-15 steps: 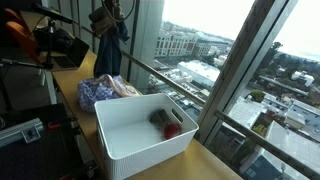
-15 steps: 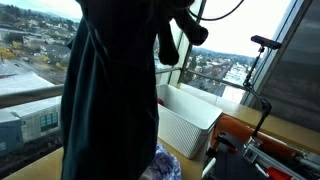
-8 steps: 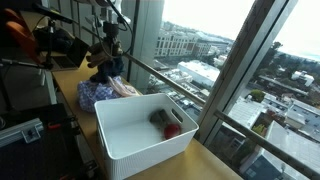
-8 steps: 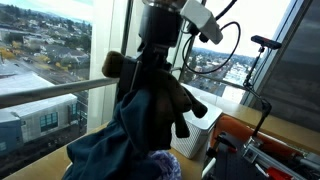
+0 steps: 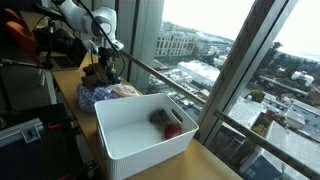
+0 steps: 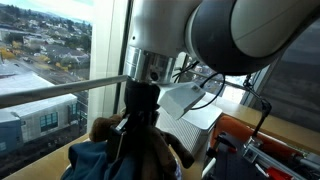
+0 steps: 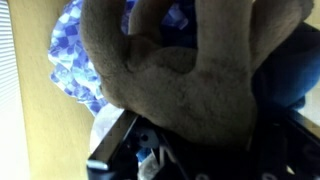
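We find no text, label, brand, number or sign that can be read in any of the views.

A white ribbed bin [image 5: 140, 150] sits on the wooden ledge [image 5: 215, 165] beside the tall window, with a small red thing [image 5: 173, 130] touching a dark grey lump [image 5: 160, 118] near its far wall, and city buildings [image 5: 200, 72] beyond the glass.

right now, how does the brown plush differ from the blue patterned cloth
The brown plush is plain and fuzzy; the blue patterned cloth is printed blue and white. The plush is gripped by the end effector; the cloth lies on the counter beside the white bin. Both are soft, outside the bin.
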Tool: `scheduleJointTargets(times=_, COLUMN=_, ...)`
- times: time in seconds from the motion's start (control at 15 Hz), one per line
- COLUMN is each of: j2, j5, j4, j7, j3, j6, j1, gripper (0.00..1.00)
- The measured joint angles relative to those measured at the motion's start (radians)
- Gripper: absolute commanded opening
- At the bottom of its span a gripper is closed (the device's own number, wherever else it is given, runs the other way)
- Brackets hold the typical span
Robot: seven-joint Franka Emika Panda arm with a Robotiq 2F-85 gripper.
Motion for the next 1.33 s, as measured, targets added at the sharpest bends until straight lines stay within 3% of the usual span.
scheduleJointTargets(times=0.27, j2=0.096, j5=-0.050, j4=0.056, j7=0.031, j3=-0.063, j6=0.048, j1=0.055, gripper=0.00)
scheduleJointTargets(times=0.33, j2=0.118, j5=-0.053, j4=0.070, j7=0.032, j3=-0.078, j6=0.054, j1=0.061, gripper=0.25)
scheduleJointTargets(times=0.4, j2=0.137, j5=-0.054, j4=0.083, j7=0.032, j3=-0.090, j6=0.057, j1=0.063, gripper=0.26)
scheduleJointTargets(times=0.73, j2=0.153, j5=-0.053, j4=0.127, j7=0.032, j3=-0.140, j6=0.054, j1=0.052, gripper=0.61)
scheduleJointTargets(times=1.07, j2=0.045, j5=-0.053, j4=0.136, j7=0.027, j3=-0.153, j6=0.008, j1=0.016, gripper=0.97)
scheduleJointTargets(times=1.33, j2=-0.079, j5=-0.053, j4=0.134, j7=0.005, j3=-0.158, j6=-0.055, j1=-0.034, gripper=1.00)
